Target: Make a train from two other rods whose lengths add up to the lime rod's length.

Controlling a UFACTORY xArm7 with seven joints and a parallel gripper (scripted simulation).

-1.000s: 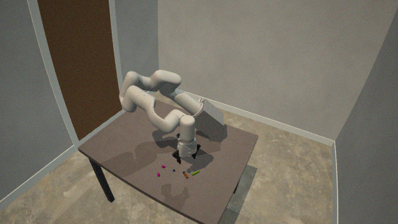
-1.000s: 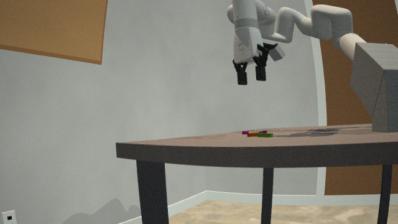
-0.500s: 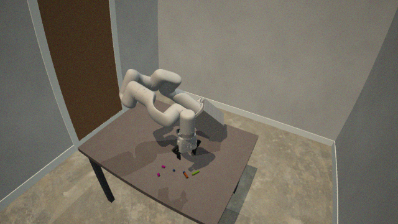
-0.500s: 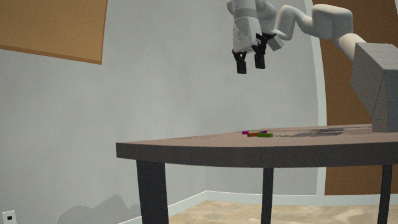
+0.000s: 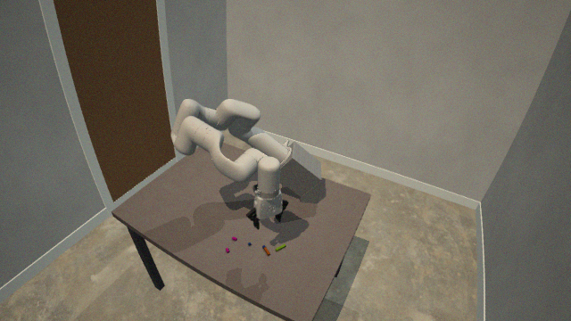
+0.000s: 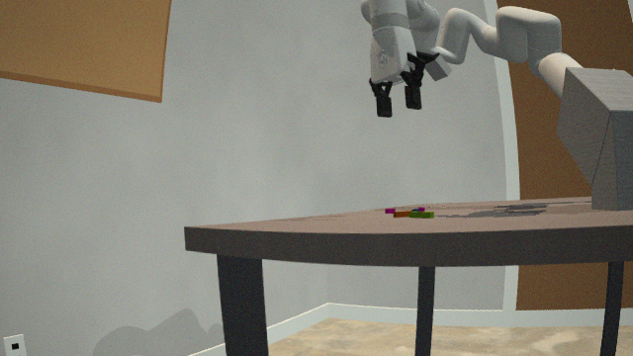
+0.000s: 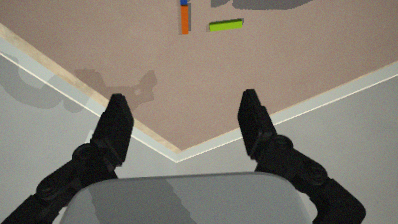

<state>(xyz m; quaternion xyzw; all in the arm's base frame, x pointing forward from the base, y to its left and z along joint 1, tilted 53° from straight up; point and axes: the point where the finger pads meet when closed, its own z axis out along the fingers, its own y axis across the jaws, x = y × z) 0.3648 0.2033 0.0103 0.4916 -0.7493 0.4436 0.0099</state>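
An orange rod lies flat. A blue rod lies at its end, in line with it, with no gap that I can see; the wrist view cuts the blue rod off. The lime rod lies apart beside them, at an angle. Another small blue rod lies alone. One magenta rod and a second magenta rod lie apart from each other, farther left in the top view. My gripper is wide open and empty, high above the table.
The table carries all the rods. Its edges show in the wrist view, beyond the fingers. The arm's grey base block stands at the table's back. The arm's shadow falls near the rods.
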